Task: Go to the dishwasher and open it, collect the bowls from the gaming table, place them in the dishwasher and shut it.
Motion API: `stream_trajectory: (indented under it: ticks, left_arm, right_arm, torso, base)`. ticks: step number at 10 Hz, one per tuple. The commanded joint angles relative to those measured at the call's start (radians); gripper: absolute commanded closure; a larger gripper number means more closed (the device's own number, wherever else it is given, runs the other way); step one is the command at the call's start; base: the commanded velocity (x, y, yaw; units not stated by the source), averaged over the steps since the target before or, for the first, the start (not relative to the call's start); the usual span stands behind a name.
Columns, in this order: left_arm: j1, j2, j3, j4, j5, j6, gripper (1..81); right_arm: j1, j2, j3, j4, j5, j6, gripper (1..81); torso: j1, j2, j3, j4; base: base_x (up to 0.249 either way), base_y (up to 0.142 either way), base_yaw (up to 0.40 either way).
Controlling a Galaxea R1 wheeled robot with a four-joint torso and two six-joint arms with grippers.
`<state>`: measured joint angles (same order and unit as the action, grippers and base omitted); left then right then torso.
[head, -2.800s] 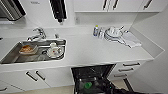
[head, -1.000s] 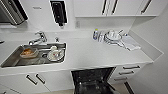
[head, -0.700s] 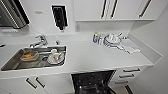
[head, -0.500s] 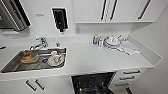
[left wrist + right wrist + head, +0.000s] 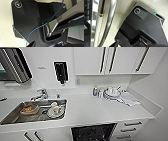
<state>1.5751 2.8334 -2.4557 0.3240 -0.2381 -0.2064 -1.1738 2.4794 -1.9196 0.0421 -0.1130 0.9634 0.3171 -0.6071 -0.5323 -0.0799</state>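
From the head view a white desk (image 5: 100,110) runs across the kitchen wall, and the dishwasher (image 5: 93,132) sits under its front edge, a dark opening with speckled racks inside, so its door stands open. White drawers (image 5: 130,128) with bar handles flank it on one side and white cabinet doors (image 5: 30,135) on the other. A stainless-steel sink (image 5: 12,118) is set into the desk toward the left, with a chrome tap (image 5: 41,94) behind it; inside the basin lie a brownish bowl (image 5: 28,109) and, just beside it, a white plate or dish (image 5: 55,111) with something pale on it. At the back of the desk, well apart from the sink, two small bottles (image 5: 97,92) stand next to a stack of white dishes (image 5: 112,93), and a folded grey cloth (image 5: 128,99) lies touching that stack on its far side. A black dispenser (image 5: 60,72) hangs on the wall above the tap, white upper cabinets (image 5: 110,59) with long dark handles hang above the dishes, and a dark-framed appliance (image 5: 13,64) shows at the upper left. In the left wrist view a thin blue cable (image 5: 41,25) crosses the robot's dark plate; in the right wrist view a curved metal bar (image 5: 109,18) runs beside a pale surface. Whether either gripper is released or clenched cannot be told, since the fingers of neither can be made out.
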Motion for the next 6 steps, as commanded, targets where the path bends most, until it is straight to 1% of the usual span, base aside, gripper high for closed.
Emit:
stream_trajectory:
  ticks: [1,2,4,6]
  left_arm:
    - [0.006,-0.012,0.006,-0.005,0.052,0.001,1.0]
    - [0.006,-0.012,0.006,-0.005,0.052,0.001,1.0]
    - [0.006,-0.014,0.006,-0.003,0.052,0.001,1.0]
    - [0.006,-0.018,0.006,-0.003,0.052,0.001,1.0]
  right_arm:
    - [0.091,-0.011,-0.036,0.143,-0.031,0.011,1.0]
    - [0.098,-0.003,-0.059,0.172,-0.031,0.011,1.0]
    - [0.117,0.011,-0.074,0.198,-0.031,0.011,1.0]
    - [0.163,0.012,-0.013,0.261,-0.031,0.011,1.0]
  torso:
    - [0.062,-0.096,0.000,0.000]
    - [0.085,-0.133,0.000,0.000]
    - [0.131,-0.206,0.000,0.000]
    - [0.177,-0.282,0.001,0.000]
  base:
    - [0.000,0.000,0.000]
    - [0.000,0.000,0.000]
    - [0.000,0.000,0.000]
    - [0.000,0.000,0.000]
